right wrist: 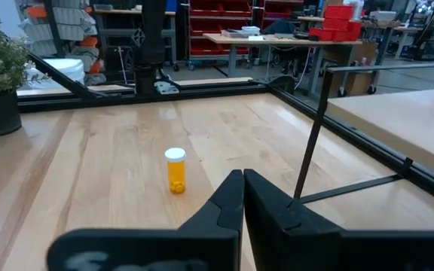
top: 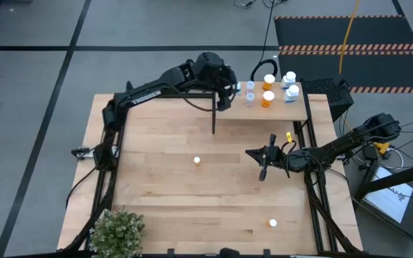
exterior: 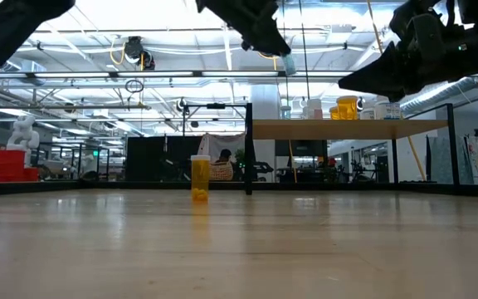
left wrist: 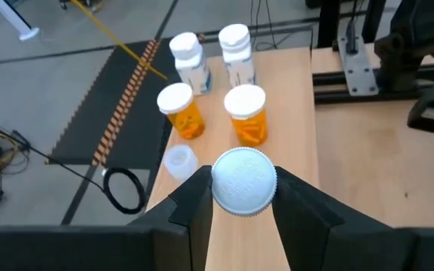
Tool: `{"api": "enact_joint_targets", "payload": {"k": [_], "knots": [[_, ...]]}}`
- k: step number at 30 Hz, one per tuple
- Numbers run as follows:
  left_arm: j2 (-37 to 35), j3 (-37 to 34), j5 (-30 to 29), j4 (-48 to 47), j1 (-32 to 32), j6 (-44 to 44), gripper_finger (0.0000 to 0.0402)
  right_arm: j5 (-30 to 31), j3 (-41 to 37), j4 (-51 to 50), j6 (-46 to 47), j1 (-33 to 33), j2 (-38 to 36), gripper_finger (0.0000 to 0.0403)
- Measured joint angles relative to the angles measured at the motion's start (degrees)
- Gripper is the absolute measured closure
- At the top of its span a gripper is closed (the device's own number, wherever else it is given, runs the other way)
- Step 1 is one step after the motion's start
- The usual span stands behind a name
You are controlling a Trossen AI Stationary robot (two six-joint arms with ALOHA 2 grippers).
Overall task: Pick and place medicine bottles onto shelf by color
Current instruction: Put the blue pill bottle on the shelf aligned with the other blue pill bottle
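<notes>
Toward the lower left of the high view a potted plant (top: 117, 229) sits at the table's corner, clear of the work. Left of centre on the tabletop (top: 163, 179) one orange bottle (top: 196, 162) stands alone; the low view shows it upright, and the right wrist view shows open wood around it.

Above centre in the high view, the left gripper (top: 229, 92) hovers at the near end of the shelf (top: 292, 109), pinching a pale bottle (left wrist: 244, 181) by its body, white cap toward the wrist camera. The step in hand looks like the placing of this bottle. On the shelf already stand two pale bottles and two orange bottles in the left wrist view, with a small clear bottle (left wrist: 179, 160) close to the shelf edge just beside the held one. By colour the held bottle seems to belong with the pale group, so the next move calls for lowering it onto bare wood without tipping that small clear bottle or the nearest orange bottle (left wrist: 247, 113).

Right of centre, the right gripper (top: 263, 172) waits over the table with fingers pressed together, empty. Lower right, a second orange bottle (top: 272, 223) remains to be fetched.
</notes>
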Motion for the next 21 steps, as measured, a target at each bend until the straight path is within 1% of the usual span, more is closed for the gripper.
{"api": "enact_joint_targets", "payload": {"k": [3, 5, 10, 17, 21], "knots": [[0.9, 0.7, 0.3, -1.0, 0.5, -0.2, 0.0277, -0.2, 0.0, -0.4, 0.9, 0.0, 0.0, 0.0399], [0.9, 0.0, 1.3, -1.3, 1.0, -0.7, 0.0277, -1.4, 0.0, -0.4, 1.2, 0.0, 0.0, 0.0399], [0.9, -1.8, 2.4, -1.2, 2.2, -2.4, 0.0277, -1.5, 0.0, -0.4, 1.5, 0.0, 0.0, 0.0399], [0.9, -6.8, 2.6, 1.7, 2.5, -3.0, 0.0277, -1.5, 0.0, -0.3, 1.6, 0.0, 0.0, 0.0399], [1.3, -8.0, 2.7, 4.8, 2.4, -3.9, 0.0277, -1.5, 0.0, -0.3, 1.6, 0.0, 0.0, 0.0399]]}}
